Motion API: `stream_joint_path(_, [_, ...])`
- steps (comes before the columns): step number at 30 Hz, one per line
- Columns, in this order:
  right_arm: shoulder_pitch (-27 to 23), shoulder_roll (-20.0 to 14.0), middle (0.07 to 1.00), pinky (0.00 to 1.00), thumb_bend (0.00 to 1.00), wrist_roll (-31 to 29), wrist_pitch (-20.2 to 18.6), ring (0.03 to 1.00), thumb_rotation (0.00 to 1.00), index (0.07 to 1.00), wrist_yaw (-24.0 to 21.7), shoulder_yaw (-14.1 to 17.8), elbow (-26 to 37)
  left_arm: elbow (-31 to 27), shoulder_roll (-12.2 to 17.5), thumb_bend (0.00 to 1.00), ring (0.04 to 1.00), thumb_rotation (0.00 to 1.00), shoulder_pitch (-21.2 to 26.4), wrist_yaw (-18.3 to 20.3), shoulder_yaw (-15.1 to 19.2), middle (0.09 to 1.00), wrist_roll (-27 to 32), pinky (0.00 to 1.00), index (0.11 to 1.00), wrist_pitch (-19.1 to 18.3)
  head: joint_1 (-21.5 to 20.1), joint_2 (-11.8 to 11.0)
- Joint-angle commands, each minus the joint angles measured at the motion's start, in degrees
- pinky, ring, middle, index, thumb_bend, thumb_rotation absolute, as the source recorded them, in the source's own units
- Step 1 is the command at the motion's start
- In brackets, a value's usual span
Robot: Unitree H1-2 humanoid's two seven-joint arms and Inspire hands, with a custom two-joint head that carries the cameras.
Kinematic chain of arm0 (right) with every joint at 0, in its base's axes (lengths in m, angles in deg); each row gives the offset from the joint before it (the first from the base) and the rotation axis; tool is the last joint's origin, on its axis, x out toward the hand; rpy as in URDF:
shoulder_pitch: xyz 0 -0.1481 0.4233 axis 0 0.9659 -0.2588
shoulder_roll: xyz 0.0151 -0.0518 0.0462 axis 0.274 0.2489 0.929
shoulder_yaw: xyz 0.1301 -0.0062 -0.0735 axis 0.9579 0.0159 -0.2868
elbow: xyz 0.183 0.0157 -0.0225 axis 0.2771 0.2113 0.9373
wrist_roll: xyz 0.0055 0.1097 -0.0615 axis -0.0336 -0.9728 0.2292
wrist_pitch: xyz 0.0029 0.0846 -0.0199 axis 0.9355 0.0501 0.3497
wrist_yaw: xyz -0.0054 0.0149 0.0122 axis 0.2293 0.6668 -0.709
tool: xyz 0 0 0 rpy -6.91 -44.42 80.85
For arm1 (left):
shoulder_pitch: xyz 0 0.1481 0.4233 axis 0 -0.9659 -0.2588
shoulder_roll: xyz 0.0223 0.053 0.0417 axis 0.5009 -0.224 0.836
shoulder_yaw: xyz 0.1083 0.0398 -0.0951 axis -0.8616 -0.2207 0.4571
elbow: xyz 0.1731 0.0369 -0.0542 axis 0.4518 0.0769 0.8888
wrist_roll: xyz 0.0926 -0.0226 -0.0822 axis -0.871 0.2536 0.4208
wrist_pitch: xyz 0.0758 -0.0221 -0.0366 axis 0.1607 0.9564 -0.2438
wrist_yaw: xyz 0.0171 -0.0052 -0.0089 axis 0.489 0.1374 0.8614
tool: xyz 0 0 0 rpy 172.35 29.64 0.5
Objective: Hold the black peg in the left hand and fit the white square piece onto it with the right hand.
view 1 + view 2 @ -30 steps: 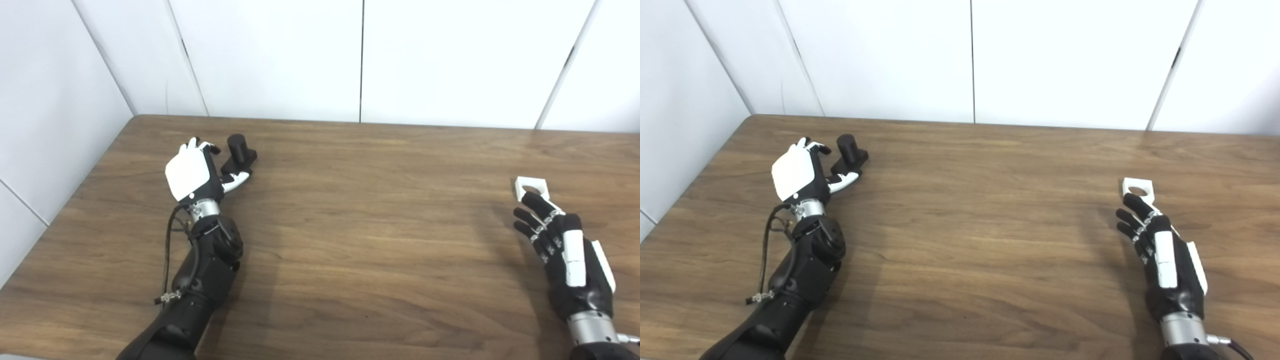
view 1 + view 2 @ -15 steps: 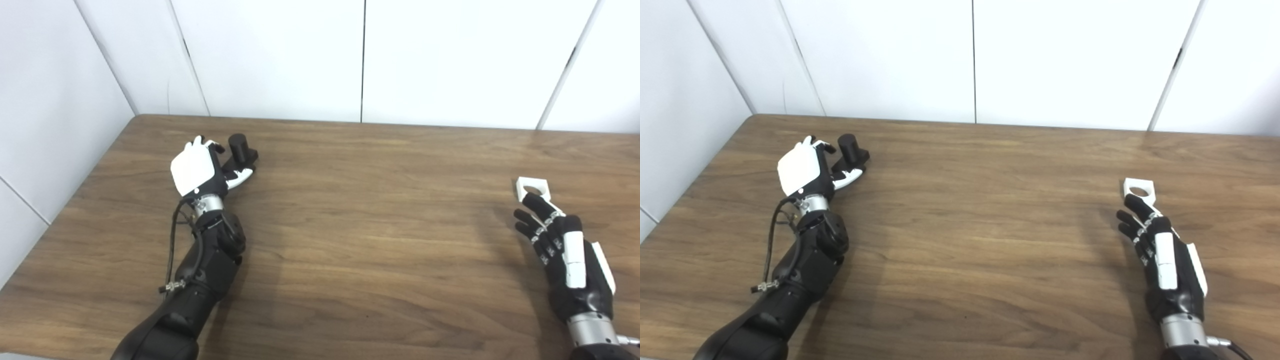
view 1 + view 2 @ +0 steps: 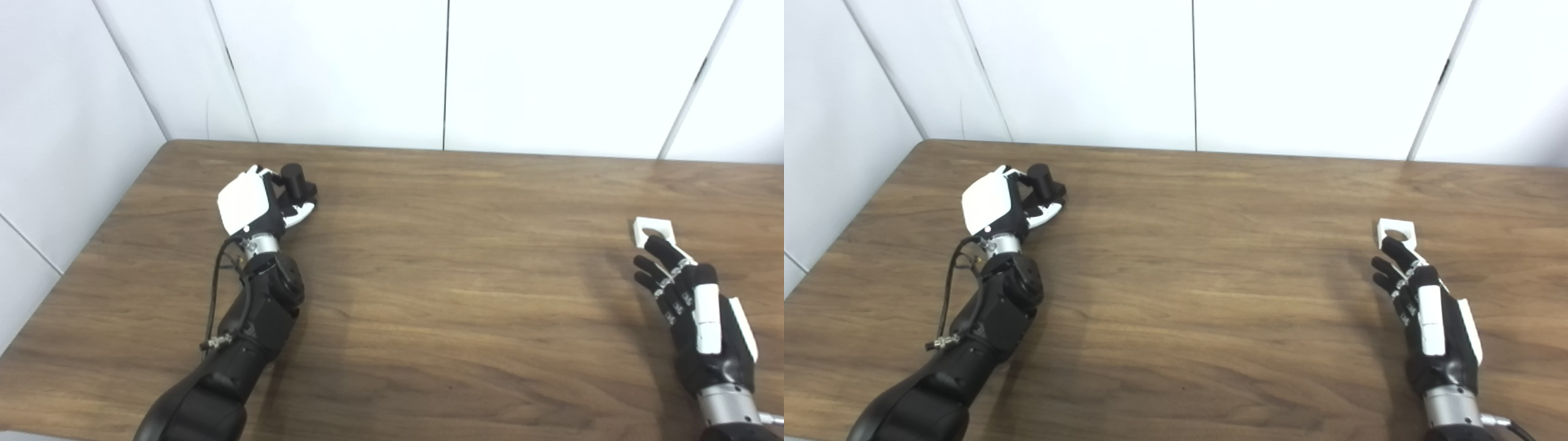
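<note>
The left robot hand (image 3: 248, 205) is black with a flat white plate on its back and a white panel along the thumb. A short silver metal cuff joins it to a glossy black forearm of rounded, bulging segments, where a thin black cable loops outside to a small metal connector (its pins too small to make out). The right robot hand (image 3: 698, 312) is black with white strips, pale finger bands and a matching silver cuff.

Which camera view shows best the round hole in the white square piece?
The right eye view: the white square piece shows its round hole nearly whole, beyond the right hand. In the left eye view the fingertips overlap more of the hole.
</note>
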Motion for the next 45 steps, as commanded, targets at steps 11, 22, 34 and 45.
stream_joint_path(11, [-0.75,-0.02,0.88,0.86,0.7,-0.11,-0.87,0.853,0.93,0.803,0.64,0.28,4.15,0.93,0.76,0.77,0.841,0.3,1.8,-1.98,-0.8,0.821,0.76,0.79,0.474,2.17,0.16,0.39])
stream_joint_path(22, [-0.45,0.0,0.88,0.87,0.69,-0.05,-1.17,0.858,0.94,0.802,0.74,0.25,4.46,-1.89,1.49,0.61,0.842,0.17,0.42,2.9,-1.1,0.815,2.92,0.86,0.474,4.45,0.04,0.73])
stream_joint_path(34, [-0.49,-0.05,0.868,0.85,0.69,-0.18,-0.85,0.844,0.93,0.794,0.71,0.46,4.01,-3.8,3.01,0.52,0.883,0.08,-1.42,12.22,-1.14,0.846,10.29,0.86,0.483,15.9,0.04,0.94])
stream_joint_path(45, [-0.38,-0.3,0.876,0.86,0.71,0.01,-0.74,0.849,0.93,0.799,0.43,0.26,3.94,-5.19,4.27,0.52,0.891,0.08,-2.52,19.61,-1.89,0.852,13.26,0.81,0.485,21.68,0.02,1.12])
